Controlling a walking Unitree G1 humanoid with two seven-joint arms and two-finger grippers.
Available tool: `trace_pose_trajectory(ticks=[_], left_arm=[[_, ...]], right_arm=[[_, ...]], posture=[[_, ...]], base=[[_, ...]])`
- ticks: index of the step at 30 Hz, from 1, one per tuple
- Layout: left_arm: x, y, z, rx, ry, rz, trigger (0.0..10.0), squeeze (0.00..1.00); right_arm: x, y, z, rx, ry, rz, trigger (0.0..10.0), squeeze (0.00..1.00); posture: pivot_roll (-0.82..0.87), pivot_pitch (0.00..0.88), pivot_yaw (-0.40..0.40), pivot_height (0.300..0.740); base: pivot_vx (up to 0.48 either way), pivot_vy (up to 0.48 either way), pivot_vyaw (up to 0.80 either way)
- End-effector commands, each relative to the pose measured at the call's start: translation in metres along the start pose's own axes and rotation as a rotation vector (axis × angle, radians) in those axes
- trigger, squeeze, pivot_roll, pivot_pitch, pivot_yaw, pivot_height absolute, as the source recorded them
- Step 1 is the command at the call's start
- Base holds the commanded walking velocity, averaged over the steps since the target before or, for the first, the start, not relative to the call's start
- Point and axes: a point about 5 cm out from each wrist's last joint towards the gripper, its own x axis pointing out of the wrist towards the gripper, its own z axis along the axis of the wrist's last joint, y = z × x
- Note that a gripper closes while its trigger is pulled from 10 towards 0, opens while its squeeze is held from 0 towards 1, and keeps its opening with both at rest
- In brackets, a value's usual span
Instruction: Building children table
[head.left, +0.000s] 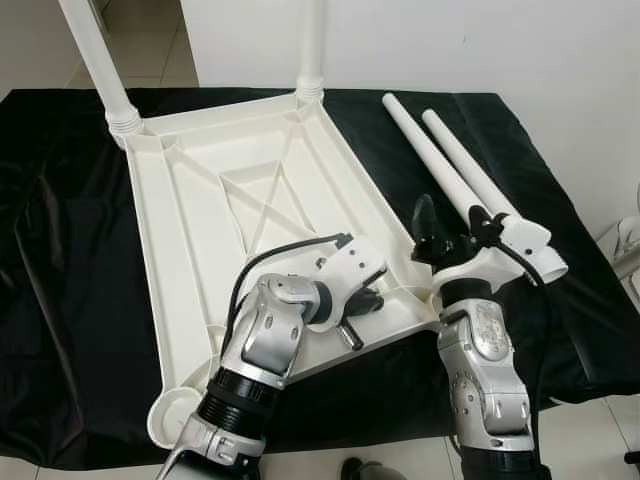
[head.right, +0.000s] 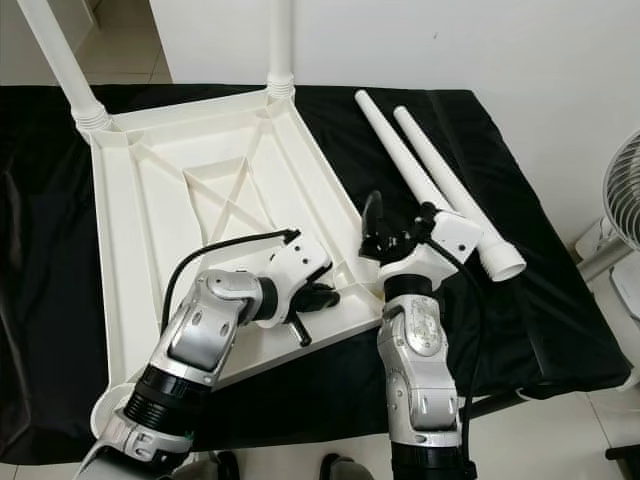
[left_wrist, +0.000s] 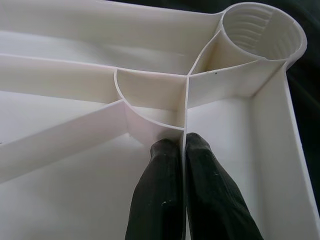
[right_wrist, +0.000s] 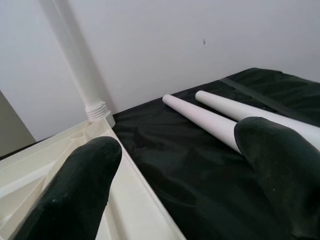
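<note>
A white wall backs a surface (head.left: 60, 250) draped in black cloth, on which the upturned white tabletop (head.left: 190, 260) lies with two legs already standing in its far corner sockets. The left gripper (left_wrist: 182, 145) has its jaws pressed together on a thin upright rib of the tabletop, just short of the empty corner socket (left_wrist: 262, 30) ahead of them. The right gripper (head.left: 450, 225) hovers with its jaws spread wide and holding nothing; the tabletop's edge runs beneath one finger, and the two loose legs (head.left: 450, 160) lie side by side on the cloth just beyond the other.

The step in hand looks like turning the tabletop on the table. To do it well, the left jaws should keep a firm grip on the rib, so the tabletop comes round with them. The next leg's threaded end must then meet the socket squarely before being screwed in.
</note>
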Motion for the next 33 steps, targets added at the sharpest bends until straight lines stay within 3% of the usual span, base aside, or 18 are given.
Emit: trace_pose_trajectory(ticks=[1,4,5,6,7,8,9,10,14,21,23,32,33], left_arm=[[-0.015,0.023,0.013,-0.005,-0.13,0.425,10.0,0.0],[-0.016,0.02,0.02,0.003,-0.176,0.387,10.0,0.0],[-0.019,0.016,0.027,-0.008,-0.236,0.342,10.0,0.0],[-0.023,0.01,0.038,-0.02,-0.325,0.287,10.0,0.0],[-0.023,0.01,0.038,-0.02,-0.325,0.287,10.0,0.0],[-0.027,0.006,0.046,-0.025,-0.395,0.253,10.0,0.0],[-0.027,0.006,0.046,-0.025,-0.395,0.253,10.0,0.0],[-0.033,0.002,0.057,-0.015,-0.489,0.221,10.0,0.0],[-0.036,-0.004,0.067,0.011,-0.563,0.166,10.0,0.0],[-0.034,-0.01,0.068,0.021,-0.563,0.129,10.0,0.0],[-0.029,-0.018,0.064,0.039,-0.534,0.098,10.0,0.0],[-0.025,-0.023,0.054,0.057,-0.481,0.055,10.0,0.0],[-0.024,-0.024,0.051,0.063,-0.468,0.048,10.0,1.0]], right_arm=[[0.003,-0.007,0.001,-0.027,-0.011,-0.009,10.0,1.0],[0.005,-0.01,0.003,-0.041,-0.019,-0.013,10.0,1.0],[0.008,-0.013,0.004,-0.054,-0.026,-0.018,10.0,1.0],[0.012,-0.018,0.006,-0.074,-0.028,-0.023,10.0,0.35],[0.012,-0.018,0.006,-0.074,-0.028,-0.023,10.0,0.35],[0.016,-0.023,0.007,-0.104,-0.023,-0.031,10.0,0.0],[0.016,-0.023,0.007,-0.104,-0.023,-0.031,10.0,0.0],[0.024,-0.03,0.008,-0.147,-0.013,-0.045,10.0,0.0],[0.034,-0.038,0.01,-0.194,-0.007,-0.06,10.0,0.0],[0.037,-0.04,0.011,-0.219,-0.01,-0.056,10.0,0.0],[0.037,-0.041,0.012,-0.212,-0.017,-0.056,10.0,0.0],[0.034,-0.044,0.012,-0.214,-0.017,-0.075,10.0,0.0],[0.034,-0.045,0.012,-0.216,-0.018,-0.077,10.0,0.0]], posture=[[-0.02,0.168,-0.021,0.74],[-0.02,0.168,-0.021,0.74],[-0.02,0.17,-0.026,0.74],[-0.02,0.171,-0.032,0.74],[-0.02,0.171,-0.032,0.74],[-0.02,0.171,-0.032,0.74],[-0.02,0.171,-0.032,0.74],[-0.03,0.173,-0.035,0.74],[-0.03,0.172,-0.04,0.74],[-0.03,0.172,-0.04,0.74],[-0.04,0.166,-0.033,0.74],[-0.04,0.168,-0.023,0.74],[-0.04,0.17,-0.021,0.74]], base=[[0.0,0.0,0.0],[0.0,0.0,0.0],[0.0,0.0,0.0],[0.0,0.0,0.0],[0.0,0.0,0.0],[0.0,0.0,0.0],[0.0,0.0,0.0],[0.0,0.0,0.0],[0.0,0.0,0.0],[0.0,0.0,0.0],[0.0,0.0,0.0],[0.0,0.0,0.0],[0.0,0.0,0.0]])
